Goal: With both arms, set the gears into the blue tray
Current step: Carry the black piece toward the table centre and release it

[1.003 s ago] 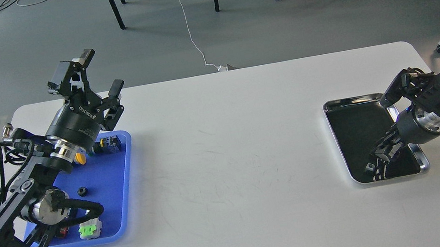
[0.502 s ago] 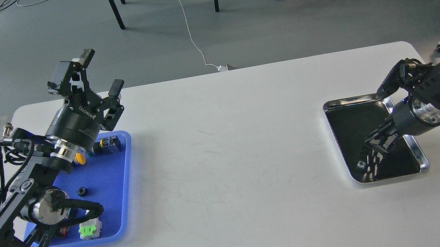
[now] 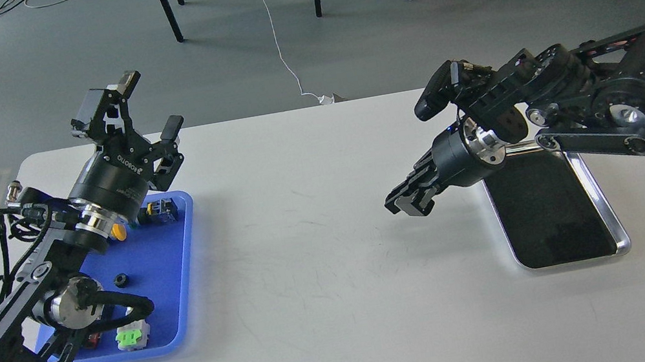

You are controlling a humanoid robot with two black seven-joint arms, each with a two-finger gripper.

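The blue tray (image 3: pixel 159 255) lies at the table's left. One black gear (image 3: pixel 121 280) rests on it among coloured switches. My left gripper (image 3: pixel 148 108) hangs open and empty above the tray's far end, fingers spread wide. My right gripper (image 3: pixel 406 203) is over bare table, left of the metal tray (image 3: pixel 624 244). Its fingers are pressed together, and the gear they took from that tray is hidden between them. The metal tray's black floor shows no gear.
A yellow switch (image 3: pixel 119 232) and a dark switch (image 3: pixel 161 210) sit at the blue tray's far end. A green-and-white switch (image 3: pixel 132 337) and a red one (image 3: pixel 92 339) sit at its near end, partly under my left arm. Chairs and cables are beyond the table.
My right gripper has risen out of the metal tray and swung left over the table, taking the small gear with it. The left arm has barely moved.
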